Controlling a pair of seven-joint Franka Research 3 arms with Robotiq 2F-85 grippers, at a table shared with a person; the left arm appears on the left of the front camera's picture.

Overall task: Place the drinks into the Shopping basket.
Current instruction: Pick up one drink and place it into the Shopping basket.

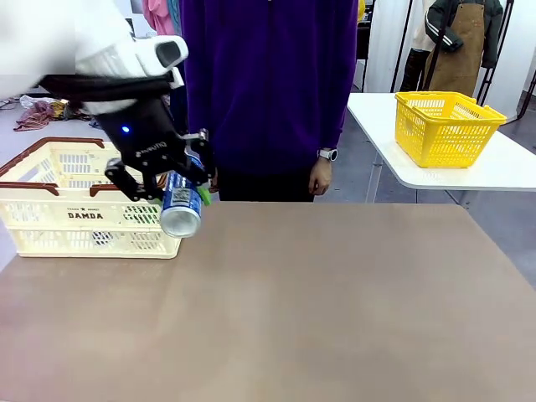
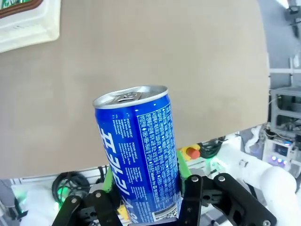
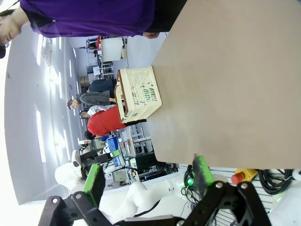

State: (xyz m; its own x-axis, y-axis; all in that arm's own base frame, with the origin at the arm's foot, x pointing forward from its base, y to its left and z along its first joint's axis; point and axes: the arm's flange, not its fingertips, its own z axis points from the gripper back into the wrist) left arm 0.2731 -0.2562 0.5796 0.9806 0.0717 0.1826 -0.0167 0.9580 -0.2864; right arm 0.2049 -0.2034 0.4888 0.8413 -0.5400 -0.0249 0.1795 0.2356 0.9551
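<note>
1. At the far left of the front view the Shopping basket (image 1: 59, 219) sits on the brown table (image 1: 335, 310), cream with slotted sides, brown rim handles and "DAMDA" on its near wall; in the left wrist view only a cream corner of it (image 2: 28, 23) shows at the top left, with something green inside that I cannot identify
2. Just right of that, the left gripper (image 1: 172, 184) hangs above the basket's right near corner, its fingers pinching the blue can (image 1: 181, 205)
3. The can is held clear of the table, tilted with its silver bottom toward the camera and downward, overlapping the basket's right end in the picture
4. In the left wrist view the blue can (image 2: 138, 150) stands up between the green pads (image 2: 183, 167), white print on its side and the pull tab visible on top, bare table beyond it
5. Behind the table's middle stands a person in a purple top, a hand (image 1: 319, 177) with a wristwatch hanging at the side
6. At the right, a yellow mesh basket (image 1: 444, 126) rests on a separate white table
7. In the right wrist view the right gripper (image 3: 148, 179) has its fingers spread wide with nothing between them, off the table's edge, the cream basket (image 3: 138, 94) well apart from it
</note>
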